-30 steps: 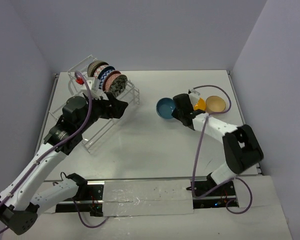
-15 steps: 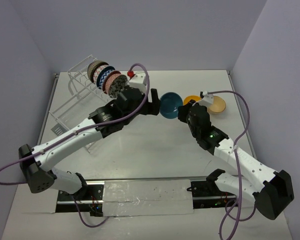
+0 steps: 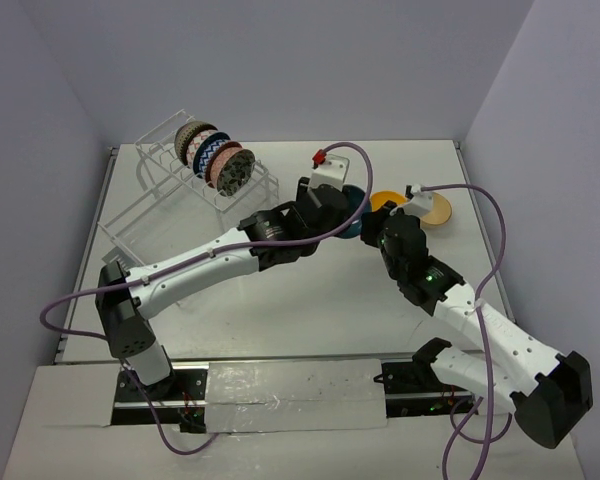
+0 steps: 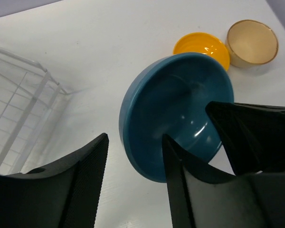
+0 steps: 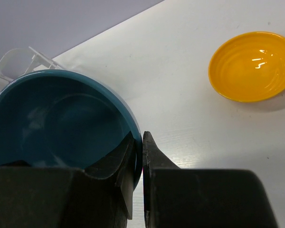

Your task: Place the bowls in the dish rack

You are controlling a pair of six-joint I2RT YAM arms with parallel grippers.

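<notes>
On the far left of the table I see the dish rack, white wire. Five bowls stand on edge in a row in its top tier, close together, and the grey patterned bowl is nearest the rack's right end.

From the overhead view my left arm reaches well across, past the rack, to the middle of the table. At its tip the left gripper has its fingers standing apart at a middling width. The lower rim of the teal bowl sits in the gap between them. The finger on the right of that view lies across the bowl's inside, and the other finger stands clear of the outer wall, so I read no grip there.

The teal bowl is tilted up steeply, its hollow facing the left wrist camera. I cannot tell whether its lowest edge touches the table.

The right gripper has the bowl. Its two fingers are pinched narrow on the rim, one inside and one outside.

Further right, the orange-yellow bowl sits upright on the table, just behind the teal one. The tan bowl sits upright just beside it, on its right, and nothing grips either.
</notes>
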